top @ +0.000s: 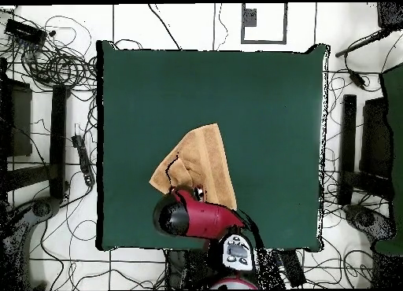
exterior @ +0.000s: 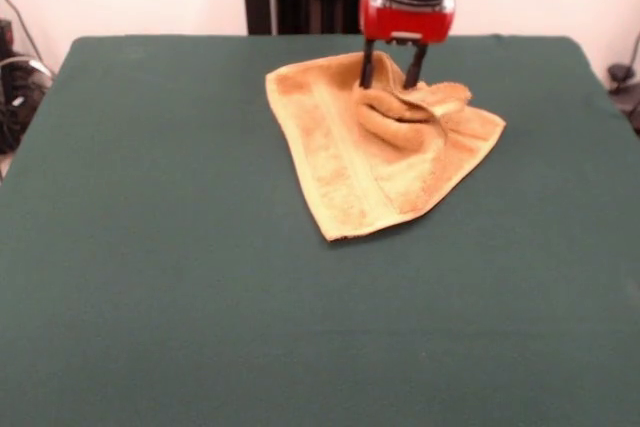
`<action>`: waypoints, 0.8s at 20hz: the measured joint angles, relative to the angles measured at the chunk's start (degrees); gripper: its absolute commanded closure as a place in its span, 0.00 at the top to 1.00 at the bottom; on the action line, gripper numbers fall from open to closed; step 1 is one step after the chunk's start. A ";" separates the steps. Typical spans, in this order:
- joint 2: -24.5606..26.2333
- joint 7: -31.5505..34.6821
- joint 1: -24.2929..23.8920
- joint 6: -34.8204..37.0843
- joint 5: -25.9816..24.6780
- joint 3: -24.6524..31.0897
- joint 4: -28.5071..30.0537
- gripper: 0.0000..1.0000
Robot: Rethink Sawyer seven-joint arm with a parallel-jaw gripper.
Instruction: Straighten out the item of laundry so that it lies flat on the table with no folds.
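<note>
One arm: comes down near vertical in front view, black forearm, red wrist block, gripper (exterior: 391, 75) pointing straight down at the towel (exterior: 370, 162).
Arm, overhead: red and black body (top: 197, 217) reaches from the base edge of the table (top: 268, 99) over the towel's (top: 206, 158) near end, hiding the gripper.
Fingers: two dark fingers (exterior: 367, 65), a wide gap betw. them, tips pressed into the raised fold at the towel's far part. Cloth bunches up betw. and just in front of the tips, but they are open, not closed on a pinch of towel.
Towel place: front view, far half of the table (exterior: 150, 277), a bit right of centre. Overhead, lower middle, toward the base edge.
Towel shape: not flat. Rumpled hump under the gripper, folded layers on the right side in front view; left part lies smooth w/ a border band running down to the near corner.
Front view only: the fingers, the hump, the overlapping layers, height of the fold.
Overhead only: towel's outline as a rough wedge w/ its point away from the base, how much of it the arm covers, green cloth all round it, well clear of every table edge.
Around table, overhead: cables (top: 55, 64) on the white floor, dark stands at both sides.
</note>
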 measured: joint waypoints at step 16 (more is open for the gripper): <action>1.67 0.06 2.72 -3.90 0.51 0.01 8.29 1.00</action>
